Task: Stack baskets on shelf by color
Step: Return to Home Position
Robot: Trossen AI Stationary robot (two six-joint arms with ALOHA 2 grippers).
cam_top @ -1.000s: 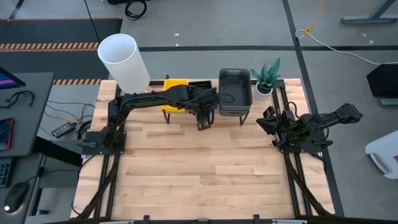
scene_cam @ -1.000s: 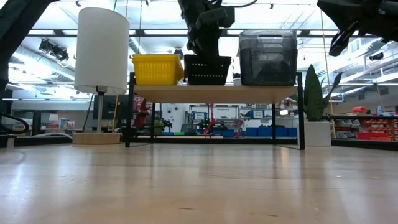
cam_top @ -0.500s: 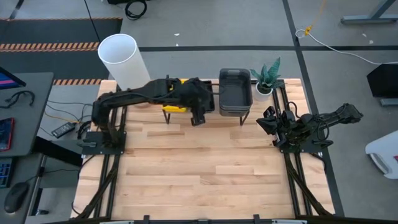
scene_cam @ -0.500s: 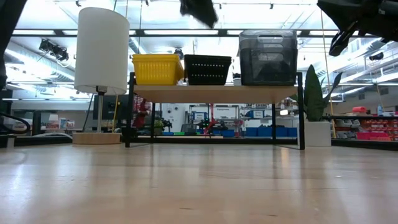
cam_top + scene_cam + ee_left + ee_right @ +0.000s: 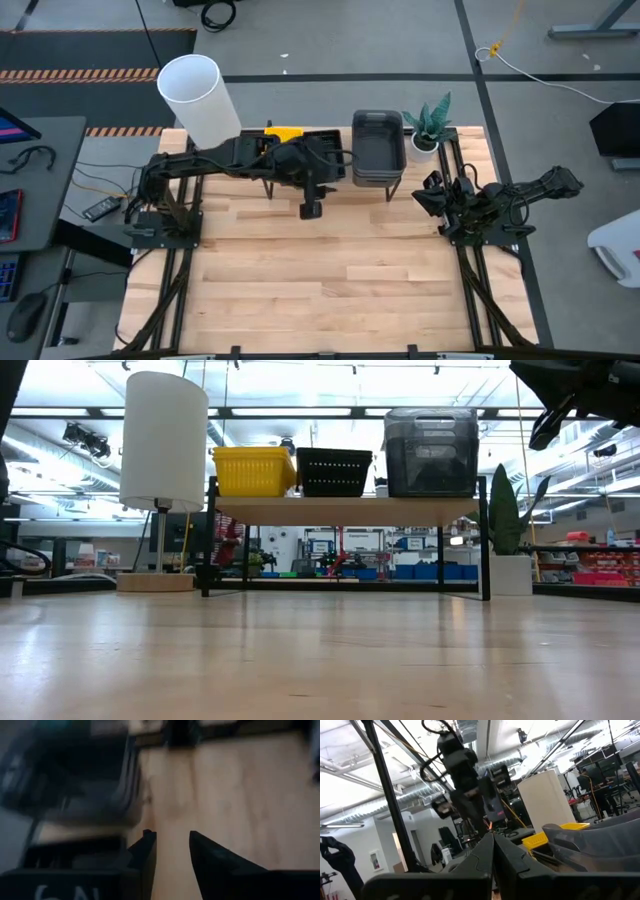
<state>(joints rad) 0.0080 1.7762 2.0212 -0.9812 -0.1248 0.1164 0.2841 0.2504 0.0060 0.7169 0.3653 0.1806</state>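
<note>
Standing in a row on the plank-topped shelf (image 5: 345, 510), along the far edge of the table (image 5: 340, 270), are the yellow baskets (image 5: 253, 470), the black slotted baskets (image 5: 334, 471) and the rounded smoky-grey baskets (image 5: 431, 452). The left pincer (image 5: 311, 209) hangs just in front of the shelf, its fingers a little apart and holding nothing. The right pincer (image 5: 493, 839) waits at the right edge, its fingers pressed together.

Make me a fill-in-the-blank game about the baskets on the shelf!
1. On the shelf, the ____ baskets sit between the yellow baskets and the grey baskets.
2. The white lamp stands beside the ____ baskets.
3. The left pincer, in front of the shelf, holds ____.

Missing words: black; yellow; nothing.
</note>
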